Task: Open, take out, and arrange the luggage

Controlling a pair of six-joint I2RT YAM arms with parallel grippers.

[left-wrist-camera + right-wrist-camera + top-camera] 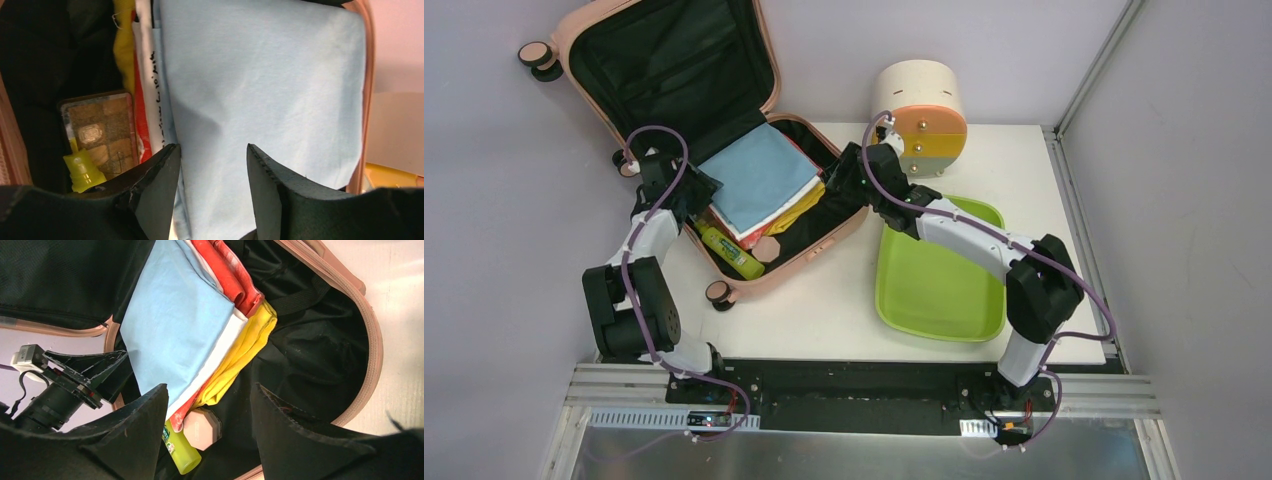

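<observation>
Luggage: The peach-pink luggage (804,262) lies open at the far left of the white table (824,320). Its lid is tipped back toward the wall, so the black-lined lower half faces up within reach of both arms.
Contents: A folded blue cloth (759,175) tops a stack of white, red and yellow fabrics. A lime bottle (729,250) and a small pink jar (769,247) lie along the case's near wall. Unpacking appears not to have begun.
Left claw: The left claw (210,148) has its fingers apart and grips nothing. It is poised low over the near edge of the blue cloth, which looks like the first item to lift.
Right claw: The right claw (209,386) is likewise spread and empty. It hangs over the case's right side, beside the stack's right corner, and seems placed to steady the stack or take the next piece.
Tray: A lime-green tray (939,290) lies bare just right of the case, a likely landing spot for whatever comes out.
Drawers: A cream round drawer unit (924,120) with orange, yellow and grey fronts stands behind the tray near the far edge.
Surface: The table is smooth, flat and matte white.
Room: Pale lilac-grey walls enclose the table. A metal rail runs along the near edge, where both arms are bolted.
</observation>
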